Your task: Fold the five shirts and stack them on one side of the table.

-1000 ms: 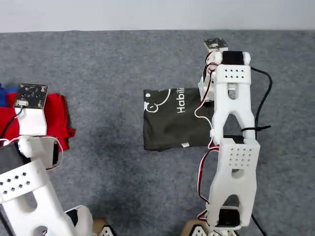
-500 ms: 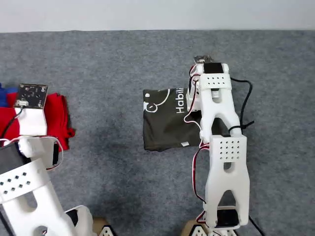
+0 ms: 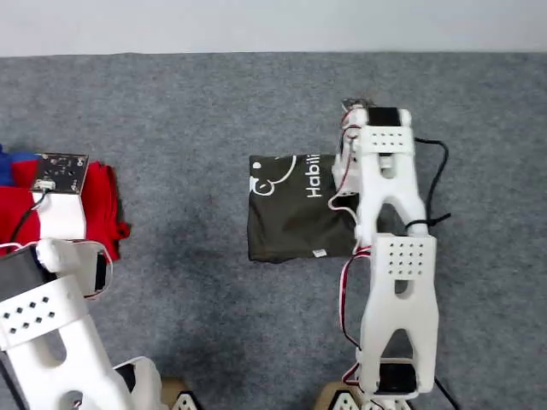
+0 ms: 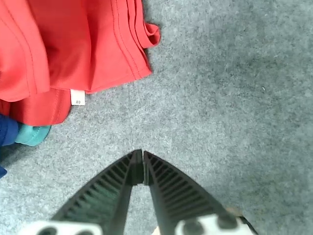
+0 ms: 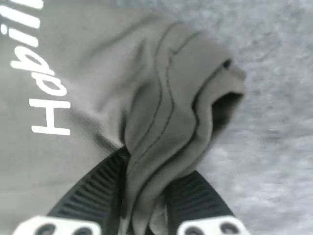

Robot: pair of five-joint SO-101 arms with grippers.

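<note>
Your right arm (image 3: 397, 256) has swung in from its longer reach and now sits over the right edge of the dark grey shirt (image 3: 295, 209), while the shirt itself lies where it did. That shirt rests mid-table as a folded rectangle, print side up. Your right hand (image 5: 155, 164) is clamped on a bunched ridge of its fabric at that edge, with several layers gathered between the fingers.

You look to be mid-fold or about to move the bundle, so keep the pinch firm and lift only enough for the gathered edge to clear the layer below. Carry it straight across the shirt, not at an angle, or the rectangle will likely skew. Let go only once the fabric lies flat, because a bunch this thick may spring back open.

Off to the left side, the red shirt (image 3: 107, 205) tops the stack, with a blue shirt (image 4: 7, 134) and a teal shirt (image 4: 34, 134) peeking from under it. Your left hand (image 4: 142, 154) is closed on nothing, over bare grey table (image 3: 188, 102) just beside the red shirt. Leave your left arm (image 3: 43, 316) clear of the stack.
</note>
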